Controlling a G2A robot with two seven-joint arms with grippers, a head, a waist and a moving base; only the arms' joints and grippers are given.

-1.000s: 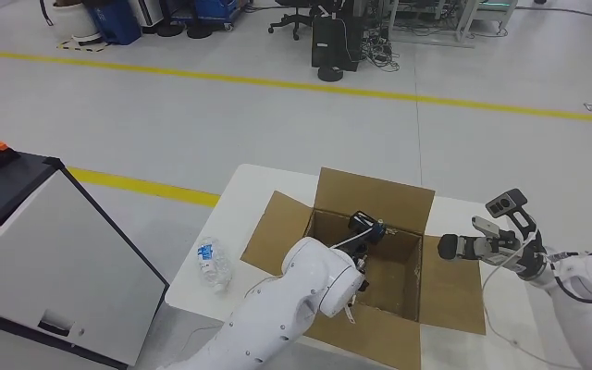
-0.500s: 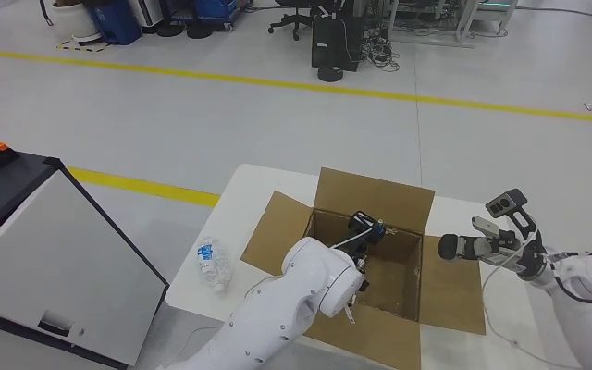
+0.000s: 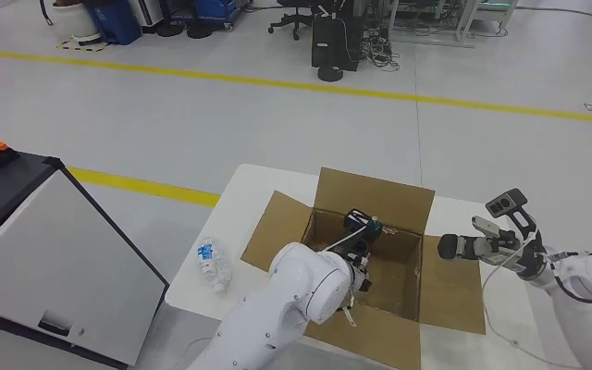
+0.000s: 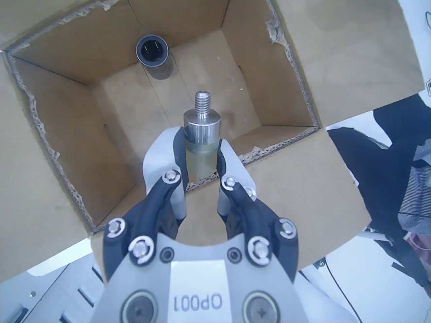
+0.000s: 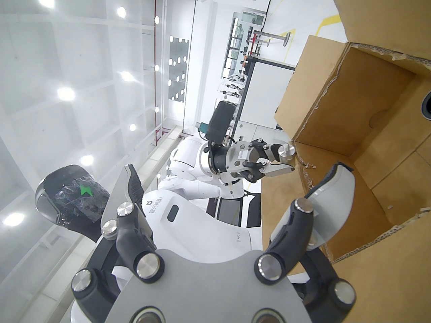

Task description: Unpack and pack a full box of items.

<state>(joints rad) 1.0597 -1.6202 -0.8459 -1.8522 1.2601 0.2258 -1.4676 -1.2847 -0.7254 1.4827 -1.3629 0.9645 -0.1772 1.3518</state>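
Note:
An open cardboard box stands on the white table. My left gripper hangs over the box's opening, shut on a metal cylinder part with a threaded stud on top and a translucent yellowish base. In the top view the left gripper is above the box's near half. A dark hollow cylinder stands inside the box against a wall. My right gripper is open and holds nothing, beside the box's right flap. It looks across at the left gripper and its part.
A clear plastic water bottle lies on the table left of the box. A black-and-white cabinet stands off the table's left side. The box's flaps are folded outward on all sides.
The left gripper with the metal part has shifted slightly up and toward the box's far left. The right arm has not moved.

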